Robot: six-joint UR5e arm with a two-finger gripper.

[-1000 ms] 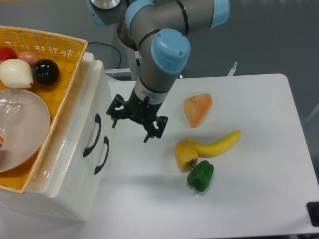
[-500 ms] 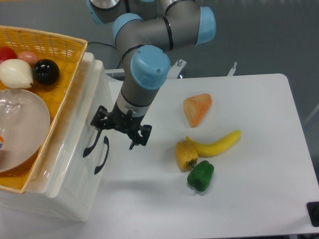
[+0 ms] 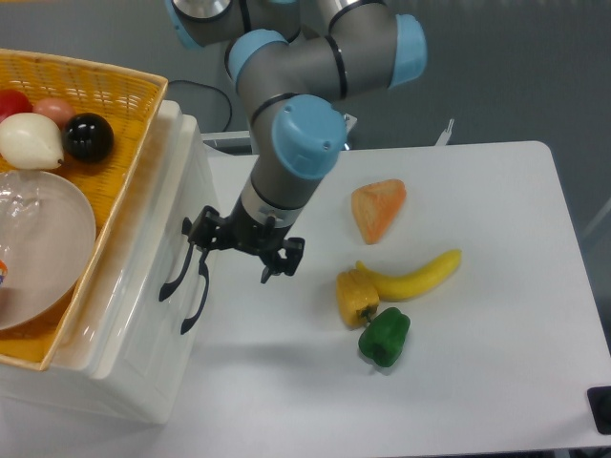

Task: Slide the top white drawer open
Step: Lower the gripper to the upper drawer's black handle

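**At the cabinet front: gripper spread beside the upper handle**

Low in the frame, right of centre: green pepper (image 3: 385,336), touching a yellow pepper (image 3: 356,296) just above it; banana (image 3: 412,276) curving up to the right from the yellow pepper. Higher, an orange wedge-shaped piece (image 3: 378,210), well apart from the banana. All on the white table (image 3: 496,363).

Left of centre: gripper (image 3: 242,250) with fingers apart, one fingertip (image 3: 199,232) at the upper end of a black handle, the other (image 3: 270,274) over bare table. Whether that fingertip touches the handle, impossible to tell.

Far left: white cabinet, top white drawer (image 3: 143,258) shut flush with the front, lower white drawer (image 3: 187,329) beside it, each with a curved black handle.

Upper left: yellow basket (image 3: 119,95) atop the cabinet, holding a clear bowl (image 3: 38,239), a white onion-like item (image 3: 29,141) and a black ball (image 3: 88,137).
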